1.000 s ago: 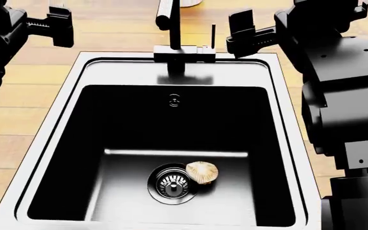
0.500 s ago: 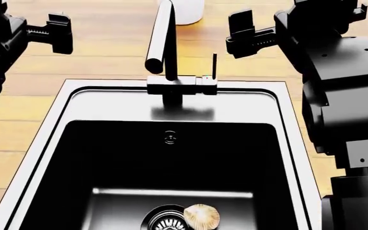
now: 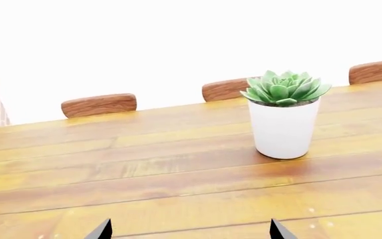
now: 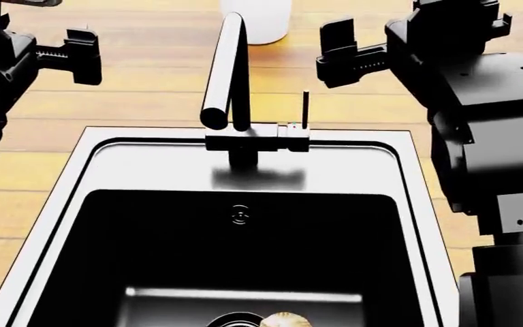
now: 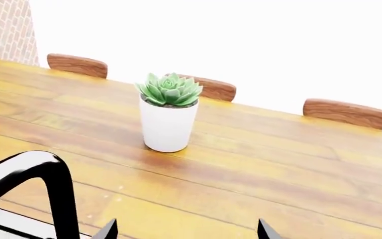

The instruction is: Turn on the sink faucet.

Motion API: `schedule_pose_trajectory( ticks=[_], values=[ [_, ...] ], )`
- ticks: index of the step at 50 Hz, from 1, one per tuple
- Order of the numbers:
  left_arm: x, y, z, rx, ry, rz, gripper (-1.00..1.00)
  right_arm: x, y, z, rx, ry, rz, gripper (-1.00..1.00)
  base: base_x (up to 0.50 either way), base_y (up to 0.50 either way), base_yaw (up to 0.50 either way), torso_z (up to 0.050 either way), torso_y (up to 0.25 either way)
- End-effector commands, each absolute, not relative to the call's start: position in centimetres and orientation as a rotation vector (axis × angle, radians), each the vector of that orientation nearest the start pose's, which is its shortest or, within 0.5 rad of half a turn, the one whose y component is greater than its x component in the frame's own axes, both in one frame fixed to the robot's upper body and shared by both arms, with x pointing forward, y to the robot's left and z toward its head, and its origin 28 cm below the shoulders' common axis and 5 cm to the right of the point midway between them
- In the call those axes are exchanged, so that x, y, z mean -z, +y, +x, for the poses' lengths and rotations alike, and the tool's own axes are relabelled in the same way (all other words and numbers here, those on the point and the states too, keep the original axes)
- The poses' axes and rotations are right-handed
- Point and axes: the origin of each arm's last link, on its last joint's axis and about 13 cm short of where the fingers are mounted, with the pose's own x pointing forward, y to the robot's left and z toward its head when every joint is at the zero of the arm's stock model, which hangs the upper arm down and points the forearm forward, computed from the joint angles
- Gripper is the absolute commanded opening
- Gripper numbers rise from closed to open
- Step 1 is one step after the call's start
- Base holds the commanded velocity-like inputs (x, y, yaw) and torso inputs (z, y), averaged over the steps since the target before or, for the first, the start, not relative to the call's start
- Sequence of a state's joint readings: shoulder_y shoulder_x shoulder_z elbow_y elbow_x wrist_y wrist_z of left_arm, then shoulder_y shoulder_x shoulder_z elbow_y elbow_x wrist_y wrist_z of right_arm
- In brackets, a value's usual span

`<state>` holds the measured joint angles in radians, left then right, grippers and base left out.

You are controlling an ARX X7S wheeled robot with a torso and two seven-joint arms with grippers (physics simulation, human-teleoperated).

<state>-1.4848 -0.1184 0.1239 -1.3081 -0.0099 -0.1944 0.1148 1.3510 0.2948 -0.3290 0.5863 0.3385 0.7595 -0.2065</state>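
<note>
The sink faucet is dark metal, with a tall tubular spout, a square block base and a thin upright stick lever. It stands on the rear rim of the sink, a deep black basin with a round overflow fitting. My right gripper hovers above and to the right of the lever, apart from it; its tips are wide open and empty. The spout's bend shows in the right wrist view. My left gripper hangs left of the faucet, open and empty.
A white pot with a green succulent stands on the wooden counter behind the faucet; it also shows in the right wrist view. A tan shell-like object lies by the drain strainer. Wooden chair backs line the counter's far side.
The head view has tilted up: sink and faucet slid down the picture, and the drain and shell are nearly out of view. Both grippers keep about the same place in view.
</note>
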Motion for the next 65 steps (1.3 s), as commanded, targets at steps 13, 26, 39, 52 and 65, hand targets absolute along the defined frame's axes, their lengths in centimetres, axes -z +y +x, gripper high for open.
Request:
schedule_pose_trajectory(
  ticks=[13,26,39,52,65],
  values=[
    [-23.1,25.9,43.5,0.009,0.046,0.118,1.00,-20.9,-10.6,43.4,-0.342,0.181,-0.111,1.00,0.00,0.00,0.00,0.000,0.000],
    [-22.8,26.5,43.4,0.002,0.046,0.116,1.00,-19.8,-10.5,43.2,-0.327,0.202,-0.069,1.00,0.00,0.00,0.00,0.000,0.000],
    [-22.3,26.0,43.4,0.015,0.046,0.122,1.00,-19.0,-10.7,43.0,-0.287,0.213,-0.031,1.00,0.00,0.00,0.00,0.000,0.000],
    [-22.4,26.3,43.5,0.020,0.009,0.124,1.00,-19.8,-10.5,43.2,-0.274,0.195,0.014,1.00,0.00,0.00,0.00,0.000,0.000],
    [-22.6,26.3,43.6,0.012,-0.022,0.114,1.00,-20.5,-10.4,43.3,-0.264,0.183,0.033,1.00,0.00,0.00,0.00,0.001,-0.028]
  ],
)
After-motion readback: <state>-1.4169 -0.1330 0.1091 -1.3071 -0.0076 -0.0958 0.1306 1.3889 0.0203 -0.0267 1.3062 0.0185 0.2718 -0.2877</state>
